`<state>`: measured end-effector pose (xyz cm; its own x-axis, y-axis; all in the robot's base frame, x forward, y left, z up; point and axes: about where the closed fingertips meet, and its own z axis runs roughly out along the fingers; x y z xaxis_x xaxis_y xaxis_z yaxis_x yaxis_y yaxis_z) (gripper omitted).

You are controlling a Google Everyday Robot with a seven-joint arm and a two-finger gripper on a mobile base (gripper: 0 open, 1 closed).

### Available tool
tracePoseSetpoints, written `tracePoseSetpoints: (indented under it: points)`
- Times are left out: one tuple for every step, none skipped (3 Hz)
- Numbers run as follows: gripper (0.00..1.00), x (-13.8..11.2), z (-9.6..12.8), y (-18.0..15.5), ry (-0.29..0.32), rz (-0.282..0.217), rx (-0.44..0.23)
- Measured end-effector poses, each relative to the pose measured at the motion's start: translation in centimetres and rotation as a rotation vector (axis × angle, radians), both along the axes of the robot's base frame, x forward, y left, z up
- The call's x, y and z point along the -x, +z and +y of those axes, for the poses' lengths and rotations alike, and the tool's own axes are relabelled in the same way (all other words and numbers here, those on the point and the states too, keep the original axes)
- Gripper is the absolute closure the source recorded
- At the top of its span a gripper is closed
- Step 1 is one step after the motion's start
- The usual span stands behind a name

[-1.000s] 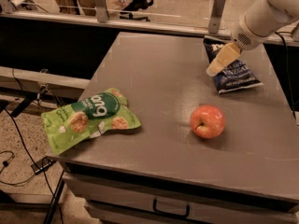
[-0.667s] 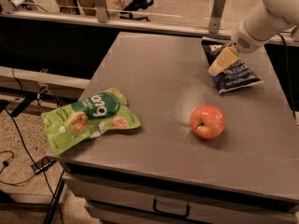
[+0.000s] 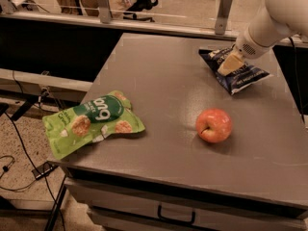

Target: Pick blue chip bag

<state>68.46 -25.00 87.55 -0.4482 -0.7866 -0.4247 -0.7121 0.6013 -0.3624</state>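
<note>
Blue chip bag (image 3: 245, 75): it lies on the far right part of the bench, near the back edge and well away from the front edge.
Bag's long axis: it runs on a diagonal, from a far corner on the left down to a nearer corner on the right.
Bag's pointing: one sharp corner aims at the back-left. The broader end with the white lettering faces the front edge of the bench, slightly to the right.
Bag's lie: its printed face is up, crinkled and a little puffed.
Gripper (image 3: 230, 64): it is down on the bag's far-left half, and its pale tip is touching the foil. It is partly open and closing on the bag.
Arm (image 3: 272, 20): white and rounded, it comes in from the upper right and slopes down-left to the gripper.
Apple (image 3: 214, 125): red and orange, it sits on the bench nearer the front than the bag, apart from it, with its stem dimple turned to the left.
Green snack bag (image 3: 91, 121): light green with a dark green oval logo, it lies flat at the bench's near-left corner. Its left end hangs over the edge, well apart from the apple and the blue bag.
Bench (image 3: 159, 76): it has a grey, matte top, and a drawer handle (image 3: 175, 218) shows below the front edge.
Behind the bench: a rail with upright metal posts (image 3: 220, 11).
Floor at left: black cables (image 3: 14, 172) trail over speckled ground.
</note>
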Motion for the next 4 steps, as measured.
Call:
tracePoseSetpoints:
  points:
    - [0.88,-0.1,0.0,0.0,0.022,0.004,-0.007]
    - [1.0,-0.1,0.1,1.4,0.046,-0.006,-0.033]
    - [1.0,0.2,0.2,4.0,0.083,-0.033,-0.076]
    - [1.0,1.0,0.3,6.9,0.13,-0.063,-0.106]
